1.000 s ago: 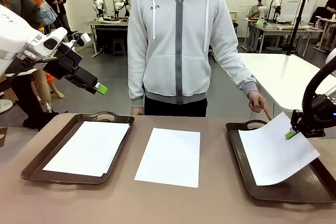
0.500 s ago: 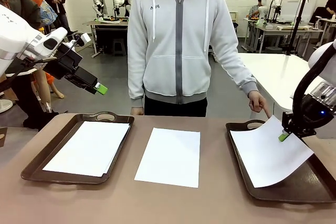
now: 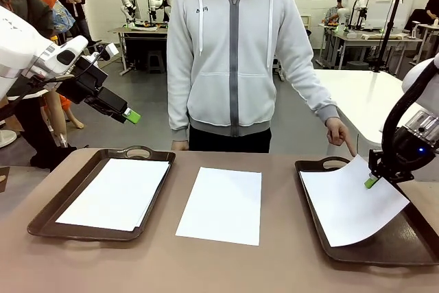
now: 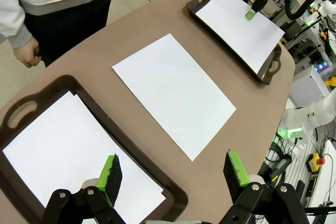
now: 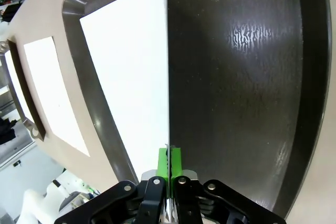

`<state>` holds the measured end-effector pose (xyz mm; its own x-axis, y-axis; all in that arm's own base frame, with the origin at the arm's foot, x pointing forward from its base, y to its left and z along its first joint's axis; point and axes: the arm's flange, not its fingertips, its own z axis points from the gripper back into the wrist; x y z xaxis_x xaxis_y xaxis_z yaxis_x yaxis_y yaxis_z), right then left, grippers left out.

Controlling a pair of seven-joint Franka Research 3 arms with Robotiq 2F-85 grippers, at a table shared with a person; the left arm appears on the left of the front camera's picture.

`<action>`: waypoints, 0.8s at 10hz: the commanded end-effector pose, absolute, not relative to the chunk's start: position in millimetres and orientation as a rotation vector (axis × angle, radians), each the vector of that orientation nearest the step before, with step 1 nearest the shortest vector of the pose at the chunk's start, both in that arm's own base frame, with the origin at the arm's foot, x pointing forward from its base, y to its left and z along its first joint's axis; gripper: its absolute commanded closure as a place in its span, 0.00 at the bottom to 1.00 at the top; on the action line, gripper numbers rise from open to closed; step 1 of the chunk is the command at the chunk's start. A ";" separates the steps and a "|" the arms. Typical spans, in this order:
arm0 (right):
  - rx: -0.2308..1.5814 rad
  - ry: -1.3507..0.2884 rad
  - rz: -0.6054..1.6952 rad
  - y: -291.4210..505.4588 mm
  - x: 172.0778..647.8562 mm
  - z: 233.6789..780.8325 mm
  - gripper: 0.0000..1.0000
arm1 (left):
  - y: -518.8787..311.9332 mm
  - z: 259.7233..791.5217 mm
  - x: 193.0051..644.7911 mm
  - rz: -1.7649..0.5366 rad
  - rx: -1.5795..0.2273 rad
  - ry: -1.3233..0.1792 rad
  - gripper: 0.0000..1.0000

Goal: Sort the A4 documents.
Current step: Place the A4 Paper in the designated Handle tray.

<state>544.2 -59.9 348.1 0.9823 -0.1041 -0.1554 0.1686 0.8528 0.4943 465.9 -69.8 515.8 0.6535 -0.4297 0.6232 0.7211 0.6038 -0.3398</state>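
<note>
**Item 1: right gripper (image 3: 371, 182).** You have its green pads pinched almost together on one edge of an A4 sheet. No gap shows beyond the paper's own thickness.

**Item 2: held sheet (image 3: 350, 200).** It slopes down and away from those pads into the right tray (image 3: 312, 190) directly beneath them. The end farthest from the pads looks to rest in the tray, and the pinched edge is raised.

**Item 3: left gripper (image 3: 130, 116).** Its jaws stand wide and carry nothing. It hangs high, well apart from every sheet.

**Item 4: stacked sheets (image 3: 116, 193).** They lie flat in the left tray (image 3: 48, 221), below and ahead of the left gripper's fingers.

**Item 5: middle sheet (image 3: 221, 204).** It lies on the bare table (image 3: 274, 265) between the two trays, well apart from both grippers.

**Item 6: person's hand (image 3: 339, 134).** One finger points down just beyond the right tray's far handle, near your right gripper.

**Progress, as judged:** the left tray is stocked and one sheet is nearly delivered to the right tray. You have yet to let go of it, and the middle sheet looks unsorted.

**Not determinable:**
- How many sheets are stacked in the left tray.
- What tells one document from another, since every face reads blank.
- Whether the held sheet touches the tray floor right under the pads.
</note>
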 end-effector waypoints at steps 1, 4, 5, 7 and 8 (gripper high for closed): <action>0.499 0.133 -0.173 -57.6 541.1 344.4 0.80 | -69.1 516.5 466.1 -0.699 -0.614 -0.526 0.00; 0.446 0.115 -0.199 -60.7 533.9 349.9 0.47 | -69.1 516.5 466.1 -0.699 -0.614 -0.526 0.00; 0.415 0.103 -0.223 -62.7 530.4 352.7 0.43 | -69.1 516.5 466.1 -0.699 -0.614 -0.526 0.00; 0.374 0.079 -0.286 -70.7 520.4 359.6 0.24 | -69.1 516.5 466.1 -0.699 -0.614 -0.526 0.00; 0.373 0.068 -0.302 -73.3 515.3 362.7 0.09 | -69.1 516.5 466.1 -0.699 -0.614 -0.526 0.00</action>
<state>527.9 -76.1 361.2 0.9644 -0.2323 -0.1261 0.2634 0.8846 0.3848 465.9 -69.8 515.8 0.6535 -0.4297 0.6231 0.7210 0.6038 -0.3398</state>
